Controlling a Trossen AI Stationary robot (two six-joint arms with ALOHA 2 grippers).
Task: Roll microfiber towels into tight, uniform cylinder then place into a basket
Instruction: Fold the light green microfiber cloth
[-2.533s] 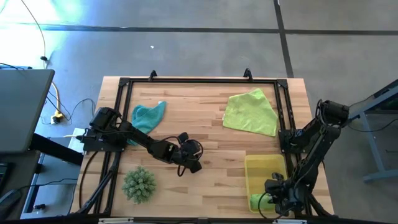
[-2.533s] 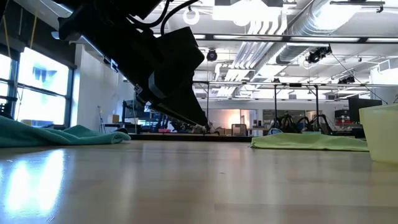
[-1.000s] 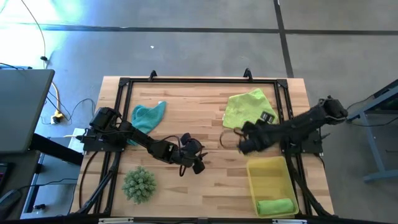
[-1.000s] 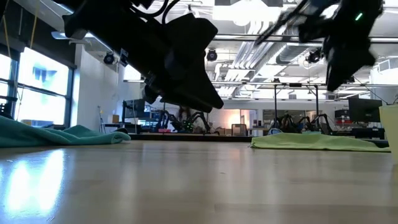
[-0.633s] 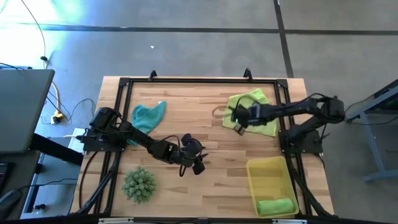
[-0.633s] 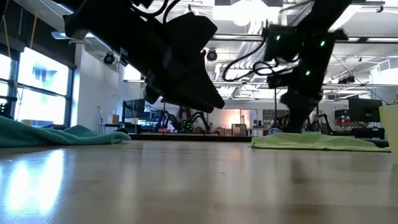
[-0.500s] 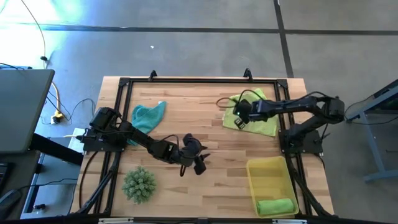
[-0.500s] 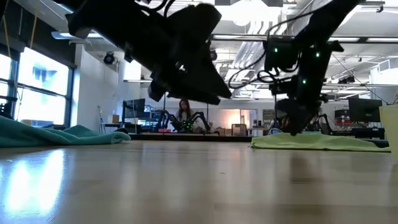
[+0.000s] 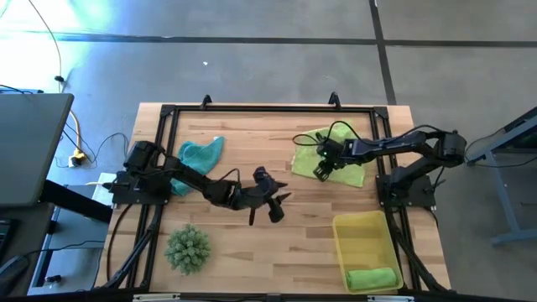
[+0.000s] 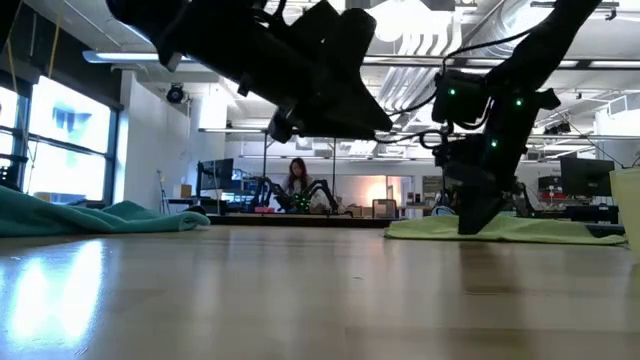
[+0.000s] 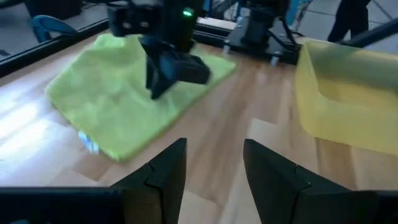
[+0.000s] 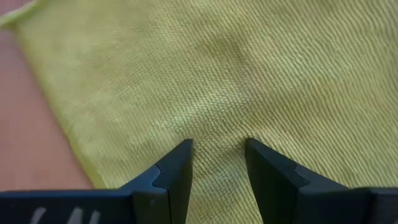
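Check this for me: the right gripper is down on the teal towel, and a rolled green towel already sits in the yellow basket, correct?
Not quite. The right gripper is down on the pale yellow-green towel, as the high view shows. The teal towel lies apart by the left arm. The rolled green towel does sit in the yellow basket.

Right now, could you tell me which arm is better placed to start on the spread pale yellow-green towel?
The right: its gripper is open, fingertips pressing the pale yellow-green microfiber towel. The left gripper hangs mid-table, apart.
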